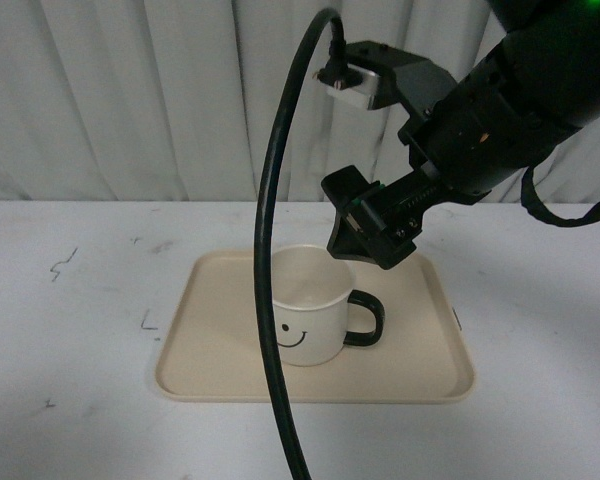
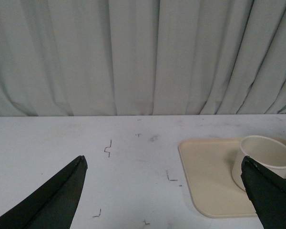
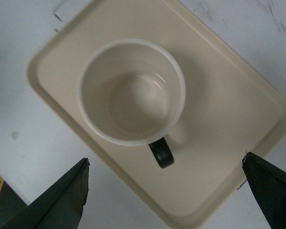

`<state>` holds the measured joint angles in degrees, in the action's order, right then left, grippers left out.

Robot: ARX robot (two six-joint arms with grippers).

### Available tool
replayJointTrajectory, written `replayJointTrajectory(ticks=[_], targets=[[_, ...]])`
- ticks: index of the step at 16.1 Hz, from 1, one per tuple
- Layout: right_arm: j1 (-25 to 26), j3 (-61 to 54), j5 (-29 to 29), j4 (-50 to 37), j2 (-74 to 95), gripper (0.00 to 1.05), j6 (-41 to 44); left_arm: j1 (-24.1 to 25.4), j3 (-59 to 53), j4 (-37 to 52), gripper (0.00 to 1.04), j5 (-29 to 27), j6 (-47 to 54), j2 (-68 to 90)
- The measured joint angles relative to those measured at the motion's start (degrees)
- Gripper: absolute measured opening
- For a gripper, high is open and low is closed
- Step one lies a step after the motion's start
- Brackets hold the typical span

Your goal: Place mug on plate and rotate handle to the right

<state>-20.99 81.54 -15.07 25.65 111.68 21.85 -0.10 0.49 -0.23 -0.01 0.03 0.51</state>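
The cream-white mug stands upright on the beige plate, smiley face toward the camera. Its black handle points to the right. My right gripper hovers just above the mug's far right rim, open and empty. In the right wrist view the mug and handle lie on the plate below the spread fingertips. My left gripper is open and empty over the table left of the plate; the mug shows behind its right finger.
A thick black cable hangs in front of the mug in the front view. A white curtain closes off the back of the white table. Small pen marks dot the tabletop.
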Motion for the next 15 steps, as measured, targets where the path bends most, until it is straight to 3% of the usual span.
replayJointTrajectory(ticks=[10, 15], targets=[[-2.1, 6.5, 6.5, -8.4, 14.0, 0.98, -3.2, 0.0, 0.0, 0.0, 0.98, 0.0, 0.0, 0.0], [-2.9, 7.9, 5.8, -10.6, 16.9, 0.46, -9.5, 0.0, 0.0, 0.0, 0.98, 0.0, 0.0, 0.0]])
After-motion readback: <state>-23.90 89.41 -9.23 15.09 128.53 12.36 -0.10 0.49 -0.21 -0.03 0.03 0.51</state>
